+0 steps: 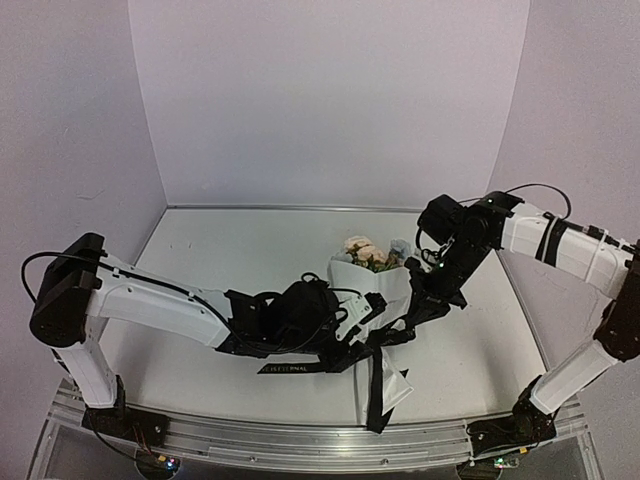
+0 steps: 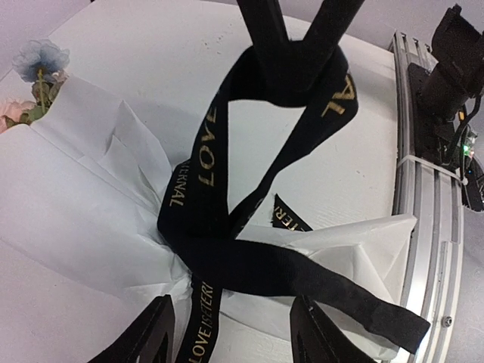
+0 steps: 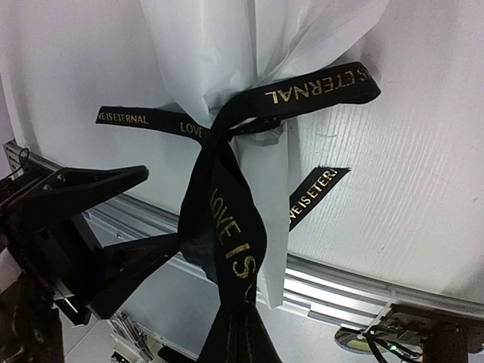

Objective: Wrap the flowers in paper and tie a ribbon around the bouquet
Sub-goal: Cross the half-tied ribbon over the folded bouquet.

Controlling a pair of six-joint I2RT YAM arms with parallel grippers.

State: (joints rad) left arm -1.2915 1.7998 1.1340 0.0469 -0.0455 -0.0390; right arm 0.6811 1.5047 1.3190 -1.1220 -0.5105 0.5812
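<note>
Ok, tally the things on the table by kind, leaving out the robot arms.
Flower bunch: 1
White wrapping paper: 1
Black ribbon: 1
Total: 3

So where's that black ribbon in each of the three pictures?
Top external: ribbon low centre, crossing the paper.
Left wrist: ribbon fills the middle.
Right wrist: ribbon centre, wrapped round the paper.
Shared landmark: the white paper it cinches.

Creased white paper (image 2: 76, 197); matt cloth ribbon (image 2: 249, 268)
</note>
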